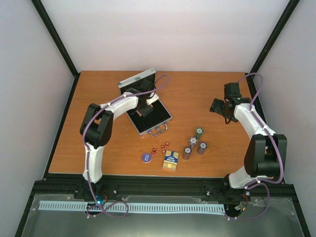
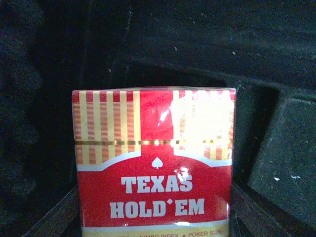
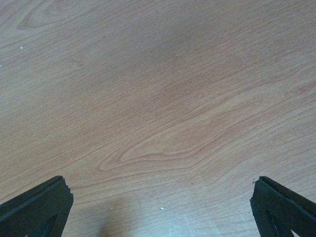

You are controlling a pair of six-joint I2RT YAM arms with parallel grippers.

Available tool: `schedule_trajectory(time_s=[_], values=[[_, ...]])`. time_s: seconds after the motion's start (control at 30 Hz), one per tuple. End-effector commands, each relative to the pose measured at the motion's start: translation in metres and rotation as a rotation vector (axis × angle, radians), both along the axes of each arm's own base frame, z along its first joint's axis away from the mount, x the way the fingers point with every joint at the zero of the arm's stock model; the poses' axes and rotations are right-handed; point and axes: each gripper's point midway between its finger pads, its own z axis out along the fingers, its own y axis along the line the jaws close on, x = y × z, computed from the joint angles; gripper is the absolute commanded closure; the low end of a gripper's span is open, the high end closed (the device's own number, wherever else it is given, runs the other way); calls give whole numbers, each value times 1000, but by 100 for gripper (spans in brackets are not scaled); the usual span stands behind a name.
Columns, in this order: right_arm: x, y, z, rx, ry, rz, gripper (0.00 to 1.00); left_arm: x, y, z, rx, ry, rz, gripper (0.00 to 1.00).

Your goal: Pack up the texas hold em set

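Two arms reach over the wooden table (image 1: 207, 89). The left gripper (image 1: 144, 111) dips into the open silver case (image 1: 160, 120), clamped on the red Texas Hold'em card box (image 2: 153, 168), which lies flat over the black lining (image 2: 148, 39). The right gripper (image 3: 158, 212) hangs off to the side, jaws spread wide and holding nothing. Outside the case, nearer the front edge, sit four grey chip stacks (image 1: 193, 142), several red dice (image 1: 161, 148), a blue disc (image 1: 146, 157) and the blue-yellow card box (image 1: 170, 160).

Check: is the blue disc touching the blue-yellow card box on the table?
Apart. The top external view shows a strip of bare table between the blue disc and the blue-yellow card box.
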Motion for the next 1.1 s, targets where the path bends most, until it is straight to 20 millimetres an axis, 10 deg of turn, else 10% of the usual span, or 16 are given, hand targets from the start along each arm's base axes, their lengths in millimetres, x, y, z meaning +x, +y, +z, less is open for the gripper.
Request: schedule_trajectory(time_s=[0.0,0.47,1.07], values=[[0,-5,-9,-9,10,-26,0,30,-5,34,-27,-131,1,51],[0,-7,-23,-16,49,-26,0,46,-3,37,-27,-156,0,50],[0,-2,-32,4,69,-12,0,43,11,26,20,-155,12,3]])
